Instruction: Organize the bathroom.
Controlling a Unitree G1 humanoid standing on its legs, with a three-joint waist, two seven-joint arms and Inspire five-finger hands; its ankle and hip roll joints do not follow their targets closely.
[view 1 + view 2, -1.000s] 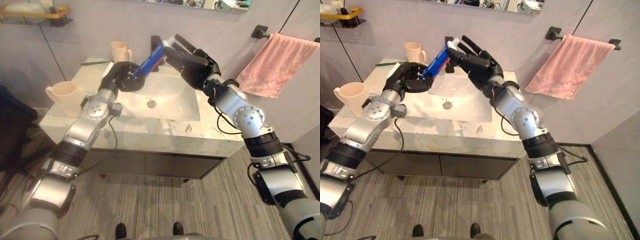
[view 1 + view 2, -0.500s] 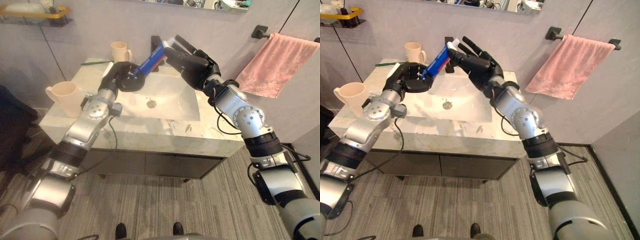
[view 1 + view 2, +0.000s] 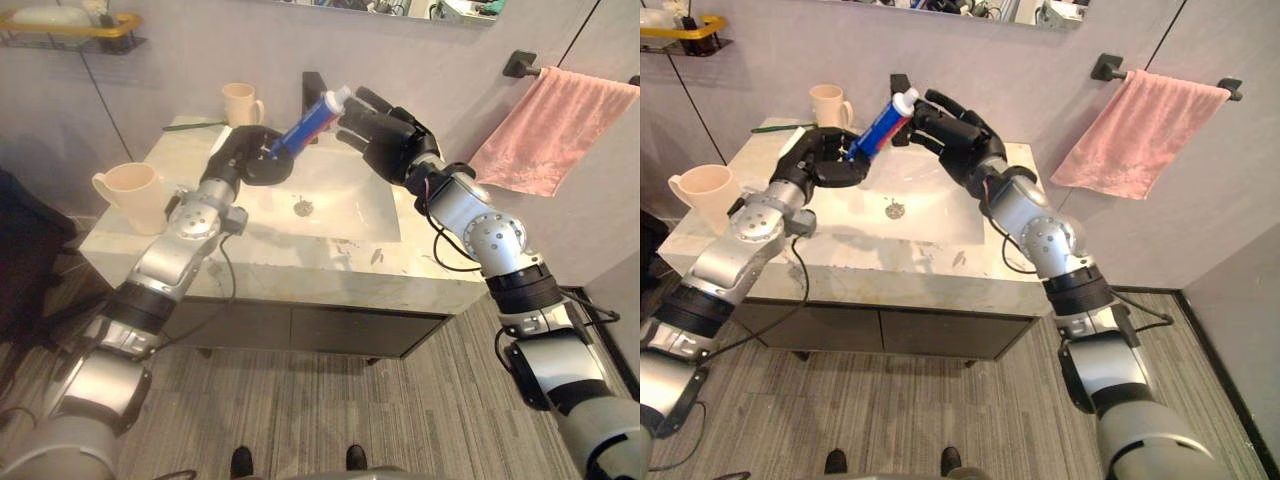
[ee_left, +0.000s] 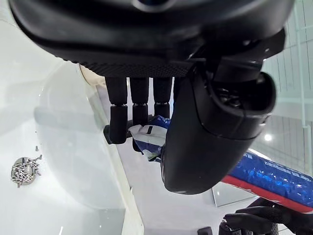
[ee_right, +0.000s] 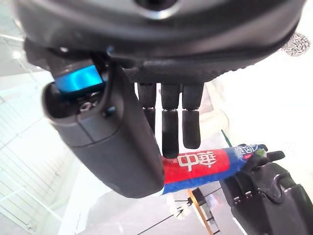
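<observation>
The marble surface [image 3: 330, 262] with its sink [image 3: 330, 195] carries a big cup [image 3: 128, 192] at the robot's left and a small cup [image 3: 239, 101] at the back; above the basin both hands meet. The right hand [image 3: 385, 140], whose fingers were straight a moment ago, now curls them just beside the cap end of the toothpaste tube [image 3: 883, 124]; the left hand [image 3: 250, 152] still grips the bottom end; the right hand seems to work at the cap.

Both hands, left hand [image 3: 252, 158] and right hand [image 3: 392, 143], raised with fingers curled.
</observation>
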